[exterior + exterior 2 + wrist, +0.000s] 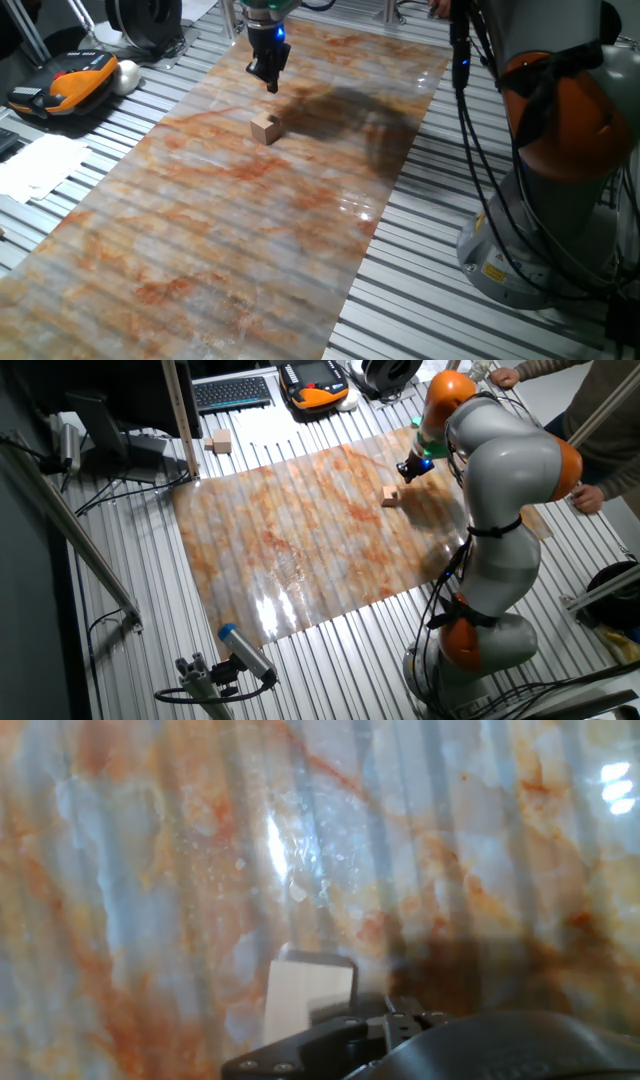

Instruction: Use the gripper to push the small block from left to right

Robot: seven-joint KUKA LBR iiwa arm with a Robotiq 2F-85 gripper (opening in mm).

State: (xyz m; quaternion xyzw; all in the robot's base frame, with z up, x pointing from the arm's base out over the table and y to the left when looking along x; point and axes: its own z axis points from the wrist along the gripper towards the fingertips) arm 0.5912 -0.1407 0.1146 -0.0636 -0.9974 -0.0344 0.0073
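The small block (pixel 265 129) is a light-tan wooden cube resting on the marble-patterned mat (pixel 200 230). In the other fixed view the block (pixel 391 496) lies near the mat's (pixel 300 540) far right side. My gripper (pixel 270 80) hangs above the mat just behind the block, apart from it, with its black fingers closed together and nothing between them. Seen from the other side, the gripper (pixel 408 473) sits up and to the right of the block. In the hand view the block (pixel 310 1000) shows just ahead of the gripper (pixel 405 1012).
An orange-and-black pendant (pixel 70 80) and white papers (pixel 40 165) lie left of the mat. The arm's base (pixel 530 250) and cables (pixel 470 120) stand at the right. A keyboard (pixel 232 393), another tan wooden piece (pixel 220 442) and a person (pixel 590 420) are beyond the mat.
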